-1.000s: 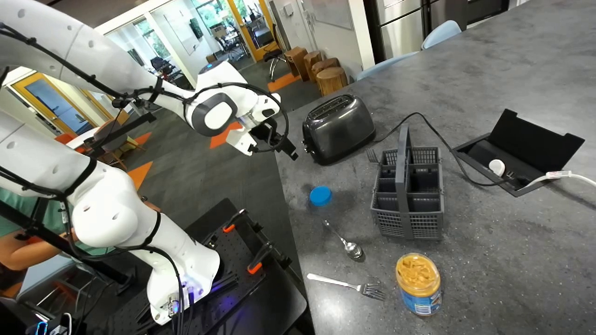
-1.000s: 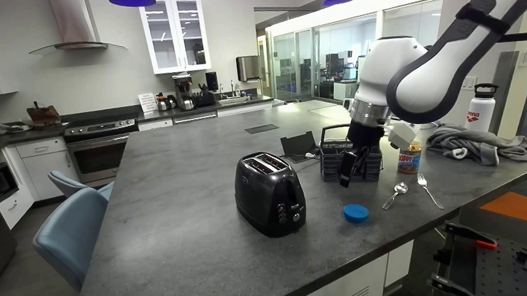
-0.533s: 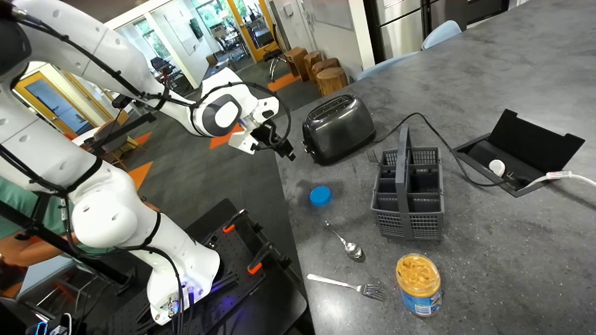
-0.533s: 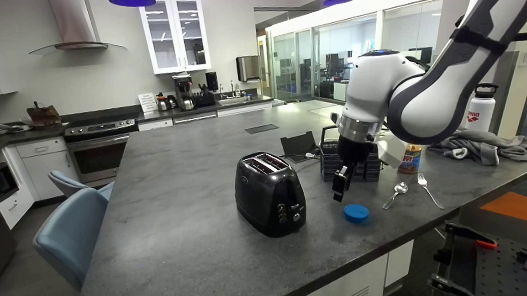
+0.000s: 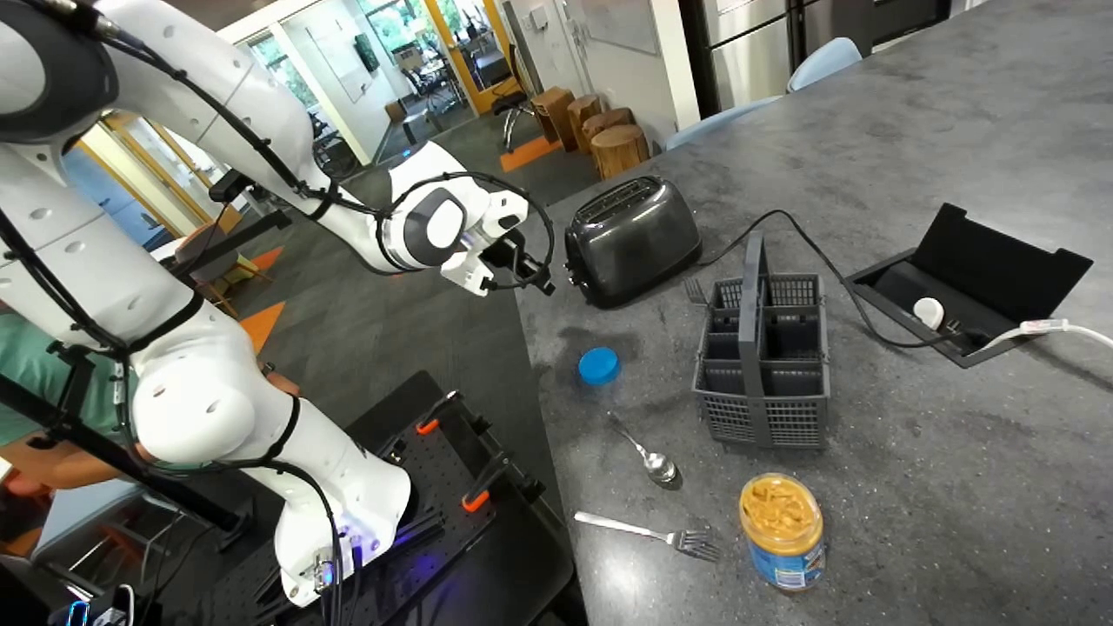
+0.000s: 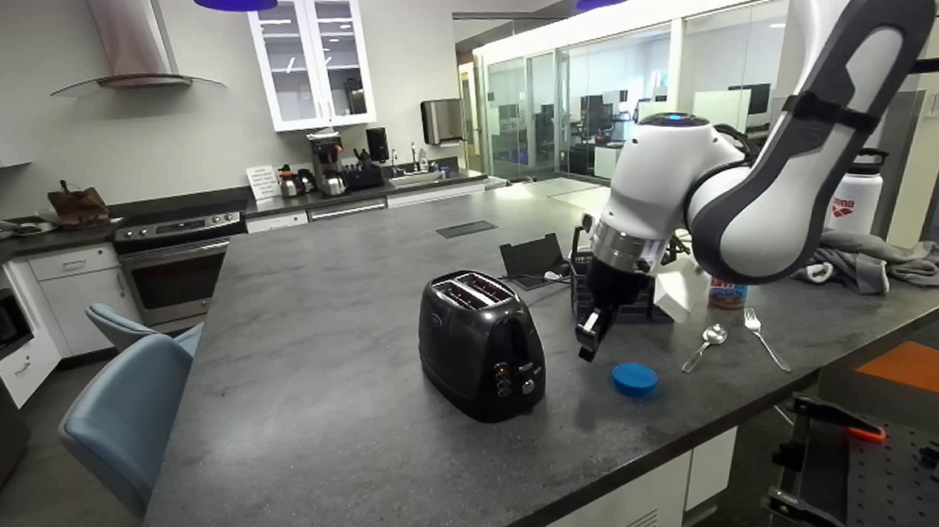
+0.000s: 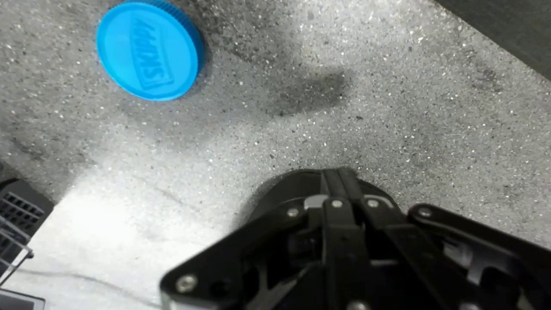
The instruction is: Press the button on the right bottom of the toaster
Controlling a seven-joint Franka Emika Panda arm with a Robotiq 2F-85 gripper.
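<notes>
From different sides both exterior views share the toaster [image 6: 468, 349]; the wrist view faces down, near the tabletop [image 7: 434, 116].

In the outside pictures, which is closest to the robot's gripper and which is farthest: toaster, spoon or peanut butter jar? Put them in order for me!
In both exterior views, starting from the gripper:
1. The toaster: nearest, close by the gripper.
2. The spoon: lying beyond the blue lid.
3. The peanut butter jar: farthest, standing upright past the spoon.
</notes>
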